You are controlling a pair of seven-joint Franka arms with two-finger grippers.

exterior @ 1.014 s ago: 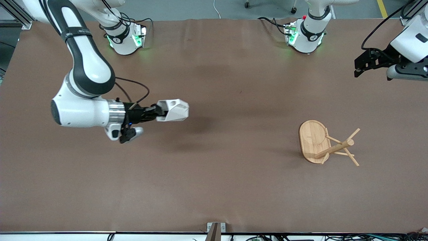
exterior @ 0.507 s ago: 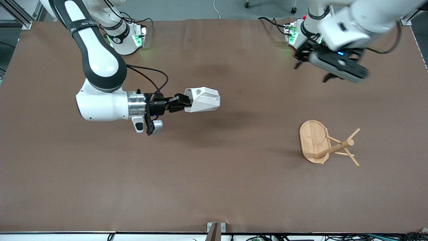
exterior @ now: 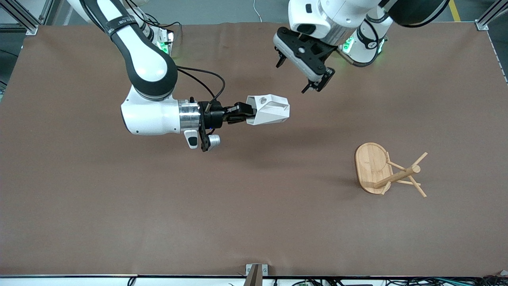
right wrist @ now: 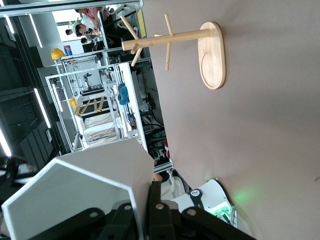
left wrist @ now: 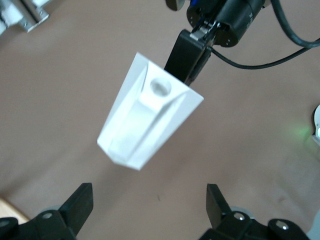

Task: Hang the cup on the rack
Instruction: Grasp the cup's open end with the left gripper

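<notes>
The white faceted cup (exterior: 270,109) is held on its side in the air over the middle of the table, its pierced handle upward. My right gripper (exterior: 247,111) is shut on the cup's rim. The cup also shows in the right wrist view (right wrist: 85,195), clamped by the gripper (right wrist: 145,202), and in the left wrist view (left wrist: 150,117). My left gripper (exterior: 295,77) is open and empty, in the air close beside the cup; its fingers (left wrist: 82,200) stand wide apart. The bamboo rack (exterior: 381,169) stands upright toward the left arm's end of the table and shows in the right wrist view (right wrist: 175,45).
Brown table covering (exterior: 254,206) with bare room around the rack. Both arm bases (exterior: 363,43) stand along the edge farthest from the front camera.
My right arm has carried the cup toward the left arm's end of the table. My left arm has swung in from the table's end to beside the cup.
</notes>
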